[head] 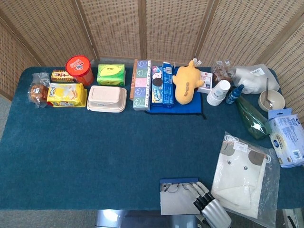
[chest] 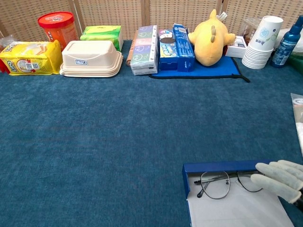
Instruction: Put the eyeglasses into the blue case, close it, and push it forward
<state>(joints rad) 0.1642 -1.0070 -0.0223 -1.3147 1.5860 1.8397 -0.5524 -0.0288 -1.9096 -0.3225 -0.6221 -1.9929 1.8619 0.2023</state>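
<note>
The blue case [chest: 222,167] lies open near the table's front edge, its pale grey inside [chest: 236,210] facing up. In the head view the blue case [head: 178,181] sits at bottom centre. The thin wire eyeglasses [chest: 215,184] lie inside it along the far blue wall; the head view shows the eyeglasses [head: 173,187] there too. My right hand [chest: 279,180] reaches in from the right, its pale fingers stretched over the case's right end and covering the right lens. In the head view my right hand [head: 206,204] holds nothing that I can see. My left hand is out of both views.
A plastic bag of white cloth [head: 242,178] lies just right of the case. Along the back stand a beige lunch box [head: 107,98], snack packs, a yellow plush [head: 186,80] on a blue mat, paper cups [head: 218,92] and a blue bottle [head: 234,94].
</note>
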